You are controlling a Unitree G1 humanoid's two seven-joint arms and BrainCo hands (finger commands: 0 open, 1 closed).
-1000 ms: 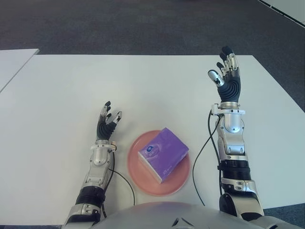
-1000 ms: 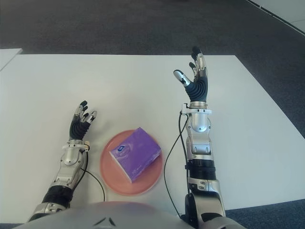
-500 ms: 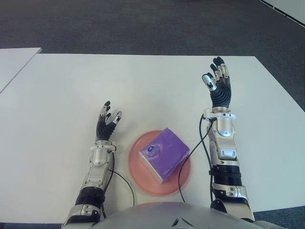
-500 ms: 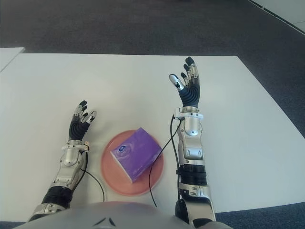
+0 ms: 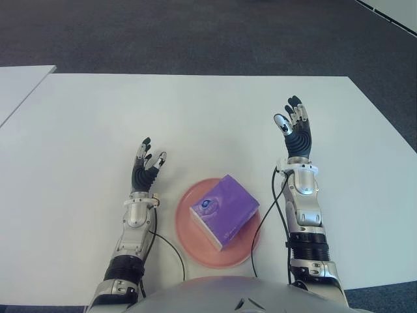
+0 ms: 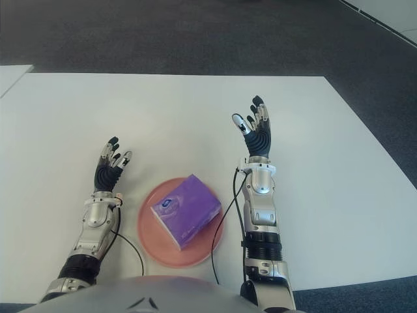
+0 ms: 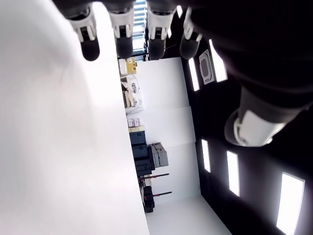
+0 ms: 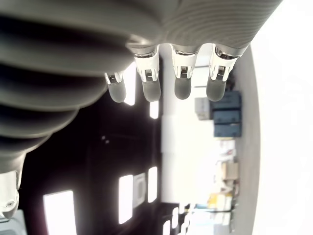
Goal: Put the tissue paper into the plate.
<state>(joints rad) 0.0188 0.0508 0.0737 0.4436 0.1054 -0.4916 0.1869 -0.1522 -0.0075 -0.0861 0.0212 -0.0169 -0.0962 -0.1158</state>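
A purple tissue pack (image 5: 223,208) lies in the pink plate (image 5: 186,231) at the near edge of the white table (image 5: 215,117). My right hand (image 5: 293,126) is raised to the right of the plate, fingers spread and holding nothing. My left hand (image 5: 147,162) shows just left of the plate, fingers also spread and empty. Both wrist views show only straight fingertips (image 8: 182,83) with nothing between them.
A second white table (image 5: 16,85) stands at the far left, across a gap. Dark carpet (image 5: 195,32) lies beyond the table's far edge. Black cables (image 5: 260,215) run along each forearm near the plate.
My right hand has drawn back toward me and a little to the left, and is lower than before. The left hand, plate and tissue pack have not moved.
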